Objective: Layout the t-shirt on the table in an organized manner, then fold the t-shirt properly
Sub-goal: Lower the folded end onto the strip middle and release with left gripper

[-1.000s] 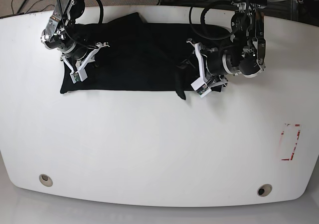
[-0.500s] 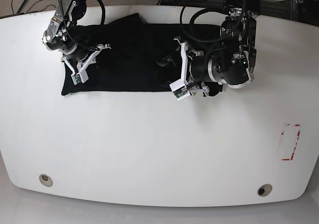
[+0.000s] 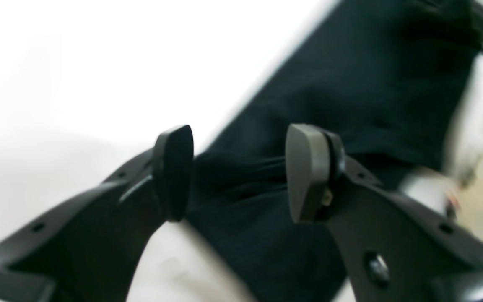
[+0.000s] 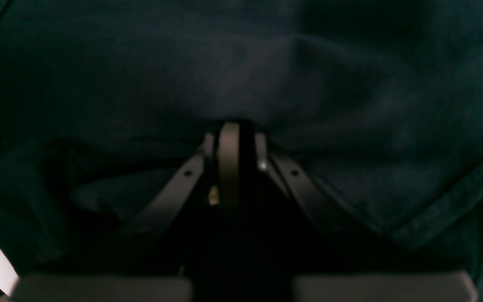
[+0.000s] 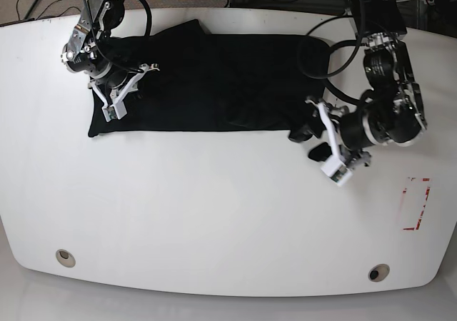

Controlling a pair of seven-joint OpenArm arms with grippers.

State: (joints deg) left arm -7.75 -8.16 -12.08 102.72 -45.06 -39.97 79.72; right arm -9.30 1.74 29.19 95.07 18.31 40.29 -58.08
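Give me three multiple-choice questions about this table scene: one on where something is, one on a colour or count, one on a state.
1. Where is the t-shirt on the table?
A. far half
B. near edge
C. on the red mark

2. How many round holes show in the table?
A. one
B. two
C. four

3. How does the left gripper stand?
A. shut on cloth
B. open
C. hidden

Answers:
1 A, the shirt lies along the far side.
2 B, one hole at the near left, another hole at the near right.
3 B, its jaws stand apart with the shirt behind.
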